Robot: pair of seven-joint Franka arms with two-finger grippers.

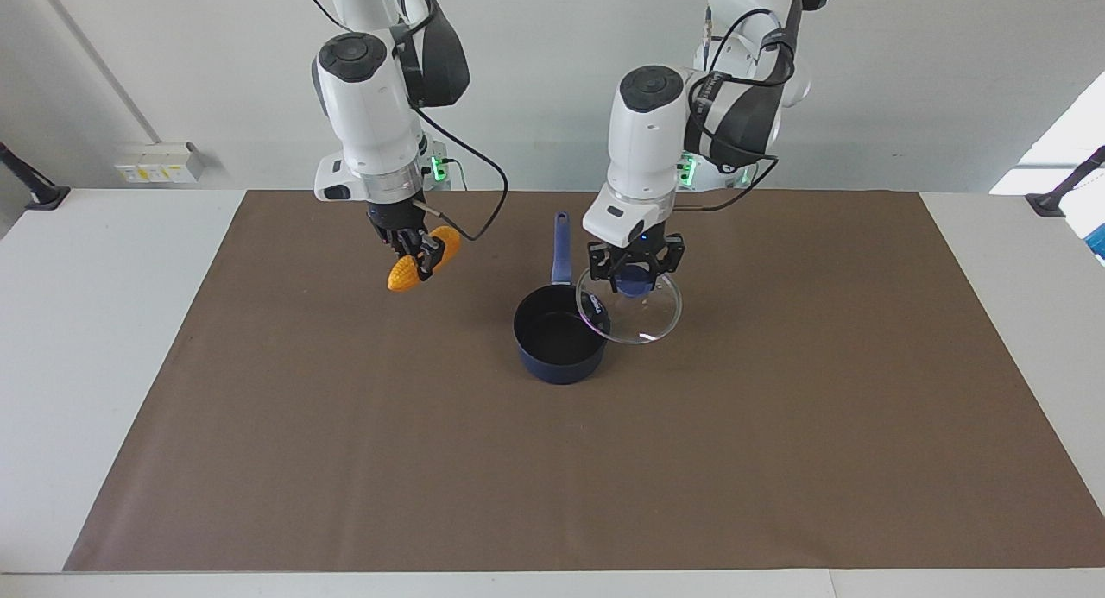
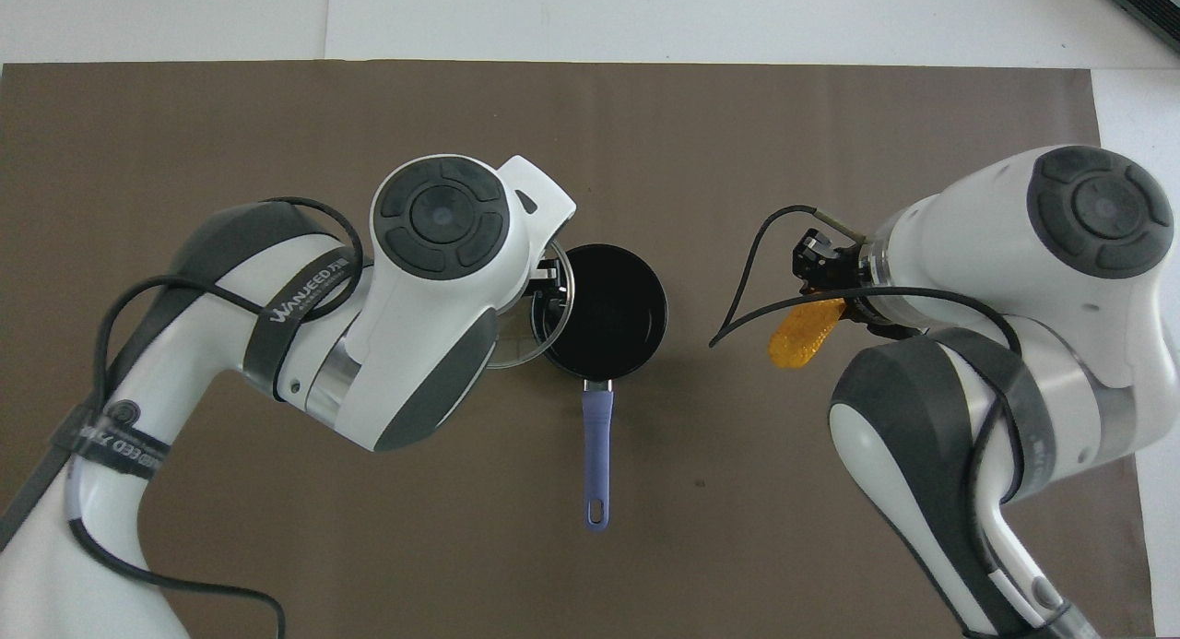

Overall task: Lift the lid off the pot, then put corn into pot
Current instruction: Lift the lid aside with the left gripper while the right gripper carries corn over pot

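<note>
We are holding the lid by its knob in the left hand, lifted beside the open pot, so the right hand, gripping the corn, can drop it in.

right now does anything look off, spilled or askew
Nothing is spilled or damaged. The lid hangs tilted from the left hand, its edge overlapping the rim of the open pot, which looks empty. The right hand holds the corn in the air, toward the right arm's end of the table.
</note>
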